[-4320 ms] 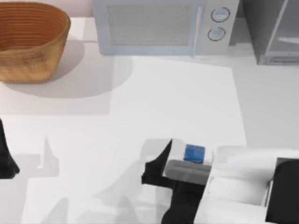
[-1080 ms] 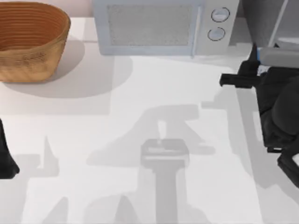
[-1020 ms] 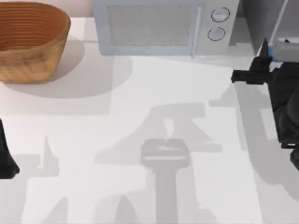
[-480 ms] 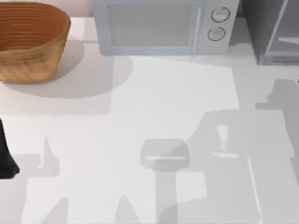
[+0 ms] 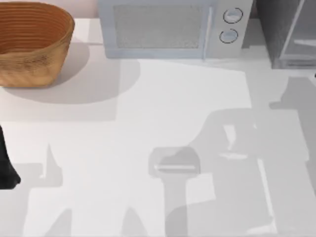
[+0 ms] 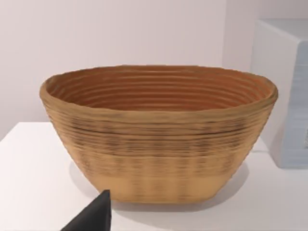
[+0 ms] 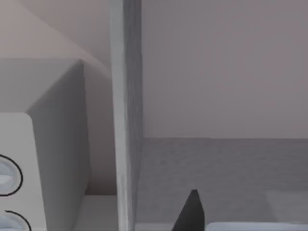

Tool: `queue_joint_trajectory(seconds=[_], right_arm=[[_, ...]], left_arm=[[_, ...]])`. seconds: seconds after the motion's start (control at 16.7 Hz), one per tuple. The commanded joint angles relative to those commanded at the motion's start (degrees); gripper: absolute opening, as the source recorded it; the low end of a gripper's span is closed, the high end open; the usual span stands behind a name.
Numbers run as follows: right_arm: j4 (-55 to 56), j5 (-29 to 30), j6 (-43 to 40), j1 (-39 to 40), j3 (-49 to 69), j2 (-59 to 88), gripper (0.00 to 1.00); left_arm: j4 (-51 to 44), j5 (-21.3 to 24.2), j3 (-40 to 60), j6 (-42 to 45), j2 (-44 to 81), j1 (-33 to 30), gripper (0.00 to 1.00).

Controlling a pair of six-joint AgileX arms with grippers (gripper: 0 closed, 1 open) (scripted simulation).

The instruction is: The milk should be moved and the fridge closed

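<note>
We judge that the step in hand is putting the milk into the fridge (image 5: 286, 34), which stands open at the far right corner of the table (image 5: 148, 113). The right wrist view looks straight into the grey inside of the fridge, past the upright front edge of its side wall, so our right gripper (image 7: 190, 214) is at the mouth of the compartment. We cannot tell if this claw is wide, narrow or holding something. We also cannot say surely where the milk is. A pale strip at the edge of the right wrist view, just beside the claw, may belong to it.

The next move calls for setting the carton down inside, if it is not yet down, then drawing the arm out and pushing the door shut.

The room is narrow here: the side wall is near the claw, and the microwave (image 5: 168, 29) stands just beside the fridge. The middle of the table offers free room for retreat. Our left gripper (image 6: 91, 219) is parked at the left side, facing the basket (image 5: 29, 44), its state also unclear.
</note>
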Motion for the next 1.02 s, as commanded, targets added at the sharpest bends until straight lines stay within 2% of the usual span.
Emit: queue_joint_trajectory(seconds=[0.66, 1.02], right_arm=[[-4.92, -8.42, -0.87, -9.0, 36.65, 31.44, 0.0], [-8.54, -10.99, -0.64, -11.62, 45.16, 41.61, 0.0]], left_arm=[[0.0, 0.0, 0.0, 0.0, 0.0, 0.0, 1.0], [0.0, 0.0, 0.0, 0.0, 0.0, 0.0, 1.0]])
